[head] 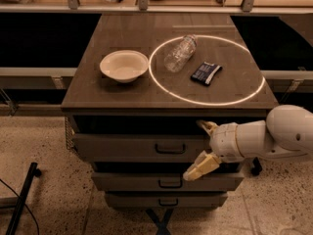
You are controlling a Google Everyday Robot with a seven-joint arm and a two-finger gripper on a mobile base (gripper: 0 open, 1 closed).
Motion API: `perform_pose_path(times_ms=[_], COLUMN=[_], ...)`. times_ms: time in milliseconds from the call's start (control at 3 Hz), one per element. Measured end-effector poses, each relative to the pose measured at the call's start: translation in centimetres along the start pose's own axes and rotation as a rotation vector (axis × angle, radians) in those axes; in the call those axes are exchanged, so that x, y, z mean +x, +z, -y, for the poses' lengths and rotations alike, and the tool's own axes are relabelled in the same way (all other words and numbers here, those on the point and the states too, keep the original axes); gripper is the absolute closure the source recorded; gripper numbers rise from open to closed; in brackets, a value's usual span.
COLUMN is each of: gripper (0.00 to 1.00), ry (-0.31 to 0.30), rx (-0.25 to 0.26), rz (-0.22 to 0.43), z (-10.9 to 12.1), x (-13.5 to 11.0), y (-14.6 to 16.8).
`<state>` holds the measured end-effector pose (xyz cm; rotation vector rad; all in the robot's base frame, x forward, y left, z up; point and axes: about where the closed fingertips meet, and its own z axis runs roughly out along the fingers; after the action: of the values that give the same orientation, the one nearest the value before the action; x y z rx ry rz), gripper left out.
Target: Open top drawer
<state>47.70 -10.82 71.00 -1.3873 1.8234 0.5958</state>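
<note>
The white arm [288, 133] was low on the right side, reaching to the left. The gripper [194, 151] was at its end. Its two yellow fingers [201, 164] were spread wide apart, one above the other.

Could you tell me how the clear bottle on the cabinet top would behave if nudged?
The bottle lies on its side, so it would probably roll. It looks empty, so likely light. The end effector sits open by the top drawer.

Dim warm light falling from above. Bright ring [150, 68] glowing on tabletop [98, 89], far edge glaring. Shadow pooling under overhang. Pale gripper [194, 150], jaws spread, catching light before top drawer [122, 147].
</note>
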Motion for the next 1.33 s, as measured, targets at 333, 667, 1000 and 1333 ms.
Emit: perform_pose_path(times_ms=[333,667,1000,1333], gripper=[0.00,0.00,0.00,0.00], ry=[-0.001,0.000,-0.002,0.021], rx=[0.000,-0.004,-0.009,-0.025], rz=[-0.011,-0.034,-0.058,-0.057], z=[0.3,0.6,1.1,1.1], x=[0.1,0.6,0.9,1.6], y=[0.1,0.6,1.4,2.1])
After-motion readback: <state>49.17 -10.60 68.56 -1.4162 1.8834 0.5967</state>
